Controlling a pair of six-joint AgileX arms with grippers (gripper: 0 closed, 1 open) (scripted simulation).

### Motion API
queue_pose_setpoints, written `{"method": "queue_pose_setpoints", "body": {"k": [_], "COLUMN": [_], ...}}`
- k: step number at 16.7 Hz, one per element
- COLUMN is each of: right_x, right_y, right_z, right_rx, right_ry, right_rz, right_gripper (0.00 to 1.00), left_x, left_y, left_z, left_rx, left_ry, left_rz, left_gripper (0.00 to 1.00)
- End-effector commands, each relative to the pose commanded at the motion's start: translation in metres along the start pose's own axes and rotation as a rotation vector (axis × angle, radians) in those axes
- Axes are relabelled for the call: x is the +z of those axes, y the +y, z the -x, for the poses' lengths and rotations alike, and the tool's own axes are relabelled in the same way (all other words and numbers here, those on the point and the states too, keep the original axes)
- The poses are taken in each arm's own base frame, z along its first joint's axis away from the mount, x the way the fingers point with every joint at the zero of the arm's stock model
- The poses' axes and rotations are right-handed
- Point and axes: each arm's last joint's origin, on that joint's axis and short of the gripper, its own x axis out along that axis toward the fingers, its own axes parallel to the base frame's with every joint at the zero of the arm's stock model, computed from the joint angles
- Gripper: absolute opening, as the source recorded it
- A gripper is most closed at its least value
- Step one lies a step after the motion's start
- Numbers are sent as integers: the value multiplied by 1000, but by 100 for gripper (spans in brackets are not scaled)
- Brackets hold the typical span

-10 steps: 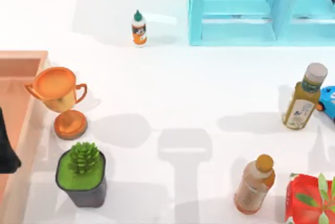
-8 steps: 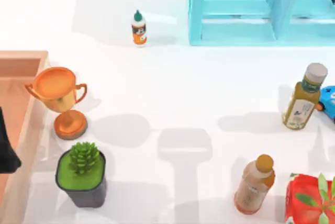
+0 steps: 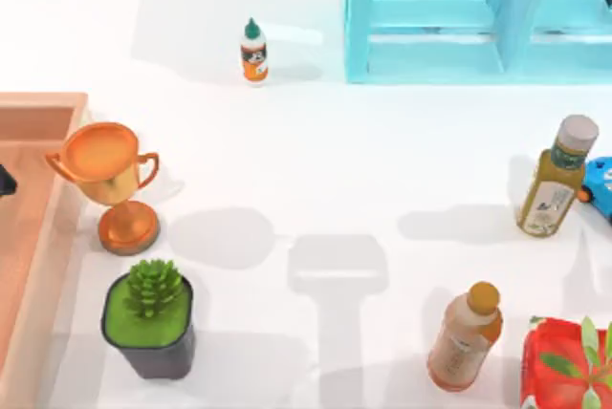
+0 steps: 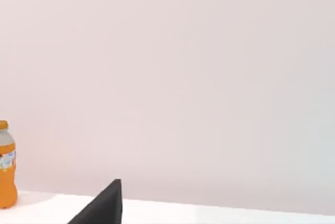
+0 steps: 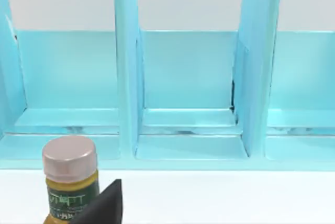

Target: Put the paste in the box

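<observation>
The paste (image 3: 253,50) stands upright on the table (image 3: 316,151) at 12 o'clock, just beside the turquoise cabinet (image 3: 459,17), whose visible shelves are bare. The box (image 3: 38,237) sits at 9 o'clock; its visible floor is bare. Left gripper (image 3: 5,180) hangs over the box; its opening cannot be told.

The box (image 3: 38,237) runs off the top view's left edge; the red box (image 3: 566,363) and a blue object (image 3: 601,180) are cut at right.
</observation>
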Motion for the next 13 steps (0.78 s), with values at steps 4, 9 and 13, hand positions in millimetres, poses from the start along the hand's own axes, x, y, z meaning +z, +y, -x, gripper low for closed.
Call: {"method": "queue_pose_setpoints", "body": {"k": [4, 9, 13], "right_x": [0, 0, 0], "right_y": [0, 0, 0], "right_z": [0, 0, 0], "right_rx": [0, 0, 0], "right_ry": [0, 0, 0], "right_rz": [0, 0, 0], "right_gripper": [100, 100, 100], "left_x": [37, -13, -104], "left_y": [-30, -95, -145], "left_z": [-67, -176, -221], "left_rx": [6, 12, 8], "left_ry": [11, 175, 338], "left_rz": [67, 80, 30], "left_gripper": [100, 100, 100]}}
